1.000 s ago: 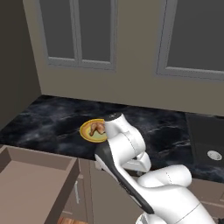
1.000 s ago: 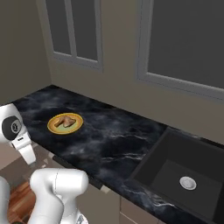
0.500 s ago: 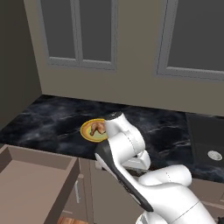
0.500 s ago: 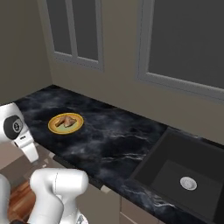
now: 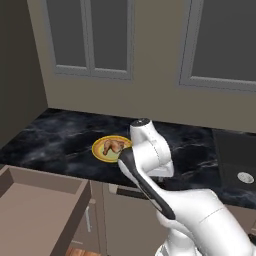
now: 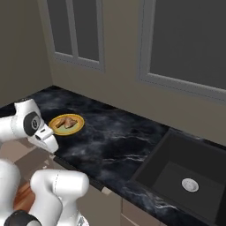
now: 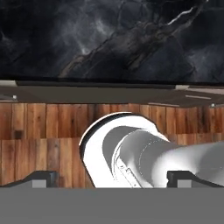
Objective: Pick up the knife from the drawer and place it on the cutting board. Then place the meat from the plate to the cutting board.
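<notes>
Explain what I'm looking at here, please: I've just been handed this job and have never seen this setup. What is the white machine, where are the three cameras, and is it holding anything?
The white machine is a robot arm on a base that can drive, in a rendered kitchen. Two cameras sit on the base behind the arm, one to its left and one to its right, both looking forward and down at the same dark marble counter. The third camera is on the hand and looks along the gripper; its two dark fingertips stand far apart at the bottom, so it is open and holds nothing.

On the counter is a yellow plate with browned meat on it. To the right is a dark sink. At lower left of the left base view a brown drawer stands pulled open; I cannot see a knife in the part that shows.
</notes>
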